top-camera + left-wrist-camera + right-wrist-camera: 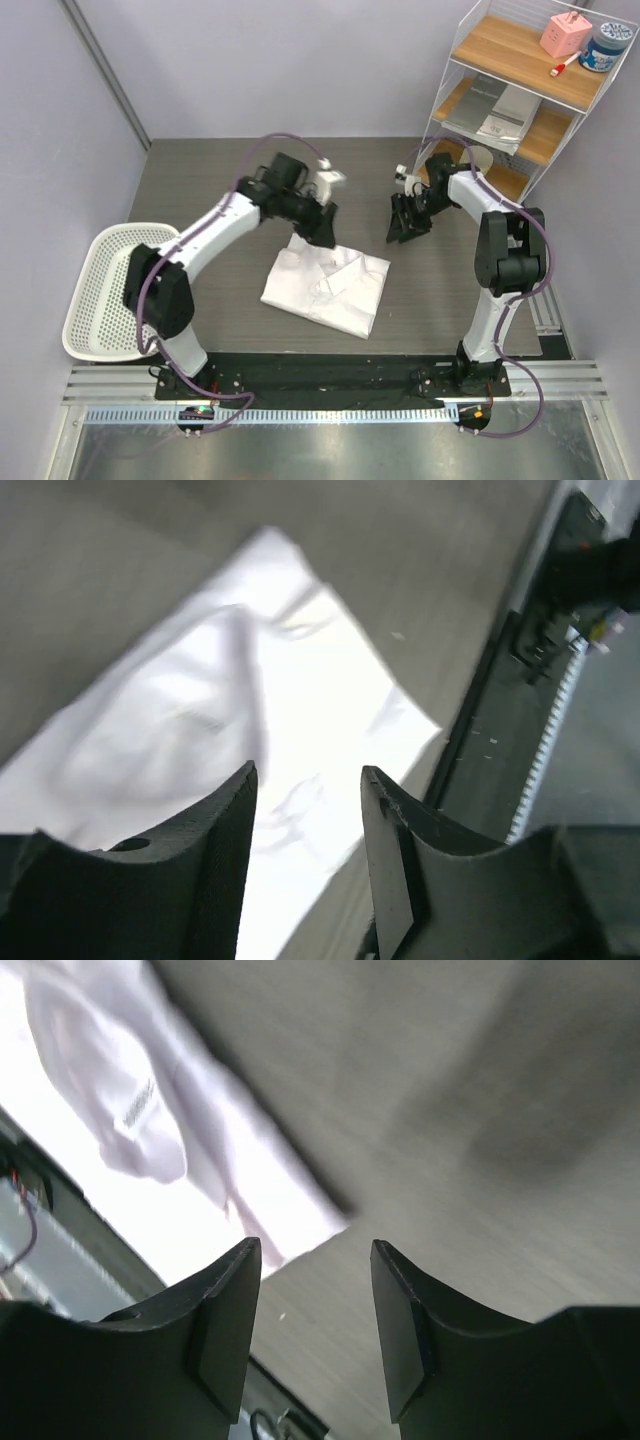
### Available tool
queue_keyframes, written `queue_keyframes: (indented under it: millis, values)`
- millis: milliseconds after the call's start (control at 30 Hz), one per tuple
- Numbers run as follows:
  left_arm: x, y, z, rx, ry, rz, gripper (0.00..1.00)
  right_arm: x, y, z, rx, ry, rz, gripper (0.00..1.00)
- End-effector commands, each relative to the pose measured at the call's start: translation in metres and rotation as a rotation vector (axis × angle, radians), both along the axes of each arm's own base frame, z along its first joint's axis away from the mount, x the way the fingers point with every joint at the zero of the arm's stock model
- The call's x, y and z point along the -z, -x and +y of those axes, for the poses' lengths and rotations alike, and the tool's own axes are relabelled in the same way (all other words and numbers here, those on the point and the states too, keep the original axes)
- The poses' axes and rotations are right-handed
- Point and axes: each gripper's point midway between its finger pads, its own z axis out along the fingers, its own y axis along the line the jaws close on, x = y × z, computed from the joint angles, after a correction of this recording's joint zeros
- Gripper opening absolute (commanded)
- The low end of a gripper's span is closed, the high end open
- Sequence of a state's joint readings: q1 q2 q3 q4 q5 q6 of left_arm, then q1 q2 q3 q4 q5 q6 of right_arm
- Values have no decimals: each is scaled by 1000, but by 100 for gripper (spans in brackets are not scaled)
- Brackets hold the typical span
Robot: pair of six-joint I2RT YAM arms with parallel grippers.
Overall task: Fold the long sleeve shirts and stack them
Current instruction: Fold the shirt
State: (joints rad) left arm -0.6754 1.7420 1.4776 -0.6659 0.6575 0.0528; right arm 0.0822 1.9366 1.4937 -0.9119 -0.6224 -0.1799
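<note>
Top external view, basket: white perforated plastic basket, well left of the shirt, at the table's edge.
Shirt: one white thin-cloth long sleeve shirt, folded to a rough rectangle, collar up, flat on the dark grey wood-grain table.
Shelf: white wire shelf with wooden boards, well right of and beyond the shirt; the top board holds a pink box and a blue-and-white round jar, a lower board holds grey-white flat booklets.
Left gripper: over the shirt's far edge, hiding part of it; fingers partly apart, nothing between them.
Right gripper: just right of the shirt's far corner, over the table top; fingers partly apart, holding nothing.
</note>
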Motion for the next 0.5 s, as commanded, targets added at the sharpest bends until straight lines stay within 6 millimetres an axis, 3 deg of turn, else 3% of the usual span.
queue_keyframes:
  millis: [0,100,200,467]
  values:
    - [13,-16,79,-3,-96,9,47,-25,42,14,-113,-65,-23,51]
    - [32,-32,114,-41,-189,15,46,-21,65,23,-146,-76,5,50]
    - [51,-48,132,-70,-244,24,47,-13,79,32,-184,-34,2,50]
    - [88,-60,152,-146,-289,137,46,32,84,35,-220,134,-2,56]
